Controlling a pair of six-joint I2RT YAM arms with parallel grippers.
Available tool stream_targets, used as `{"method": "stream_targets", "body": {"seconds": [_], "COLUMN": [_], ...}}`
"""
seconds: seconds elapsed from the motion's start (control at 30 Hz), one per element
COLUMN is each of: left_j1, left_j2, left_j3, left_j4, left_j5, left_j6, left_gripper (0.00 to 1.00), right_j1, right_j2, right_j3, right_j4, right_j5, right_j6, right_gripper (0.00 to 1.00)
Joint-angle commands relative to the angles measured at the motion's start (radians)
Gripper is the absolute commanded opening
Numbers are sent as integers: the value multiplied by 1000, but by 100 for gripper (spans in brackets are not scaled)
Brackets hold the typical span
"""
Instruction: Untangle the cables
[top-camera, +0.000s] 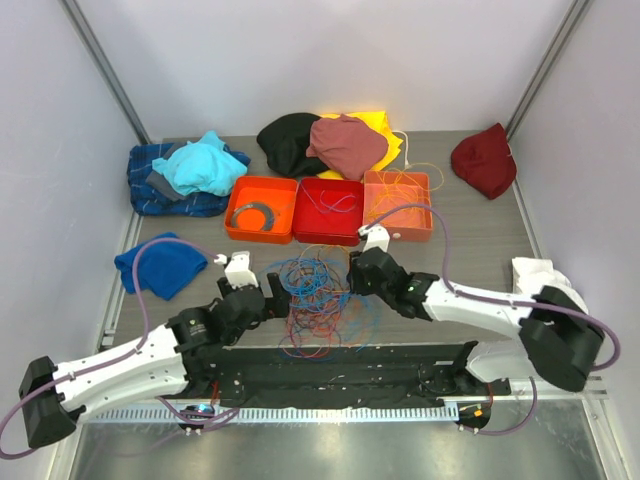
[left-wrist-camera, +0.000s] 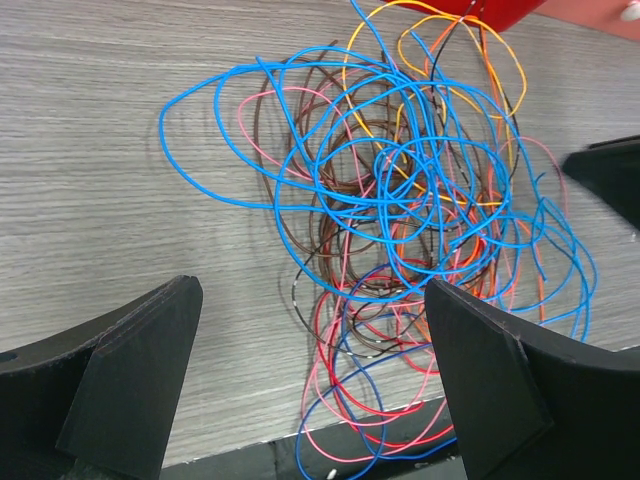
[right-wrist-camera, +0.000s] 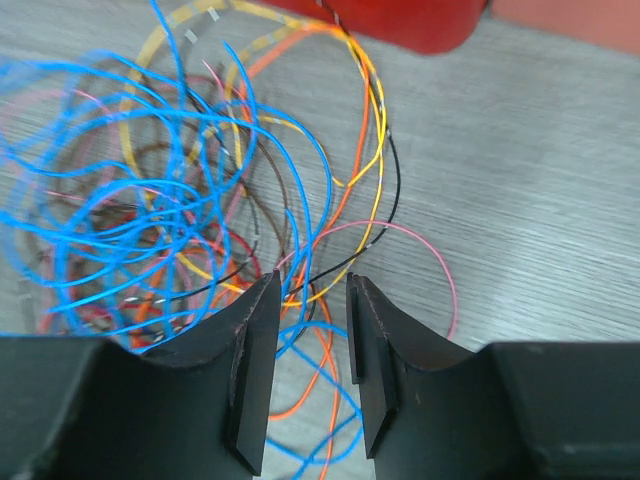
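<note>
Top view is bright, with even diffuse light from above. There are only soft, short shadows on the counter (top-camera: 480, 250) and a mild sheen on the metal strip (top-camera: 330, 450) at the near edge. Left wrist view is sharp on the cables (left-wrist-camera: 400, 200) and the grain is crisp, but the black left pincer (left-wrist-camera: 312, 290) is underexposed with little detail. Right wrist view is softer: blue loops at left are smeared, the red tray (right-wrist-camera: 400, 20) at top is out of focus, and the right pincer (right-wrist-camera: 312, 278) is near-black.
</note>
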Motion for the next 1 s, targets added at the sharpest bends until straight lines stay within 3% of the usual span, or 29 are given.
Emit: {"method": "stream_targets", "body": {"seconds": [0.0, 0.2, 0.37, 0.43, 0.6, 0.73, 0.97], "left_j1": [-1, 1, 1, 1, 1, 1, 1], "left_j2": [-34, -76, -70, -68, -70, -76, -99], "left_j3": [16, -2, 2, 2, 4, 2, 9], "left_j4": [30, 16, 8, 8, 19, 36, 56], "left_j5": [-6, -11, -14, -15, -17, -21, -38], "left_j6": [-26, -27, -24, -21, -10, -6, -9], "left_gripper": [100, 100, 100, 100, 100, 100, 100], "right_j1": [2, 2, 4, 5, 48, 116, 159], "right_j2": [113, 206, 196, 151, -13, -171, -226], "right_j3": [41, 75, 83, 86, 159, 334, 627], "right_j4": [107, 132, 123, 103, -24, -167, -320], "right_j5": [-22, -12, 4, 23, 103, 165, 178], "right_j6": [-3, -3, 3, 2, -55, -124, -202], "right_gripper": [40, 38, 7, 1, 1, 1, 1]}}
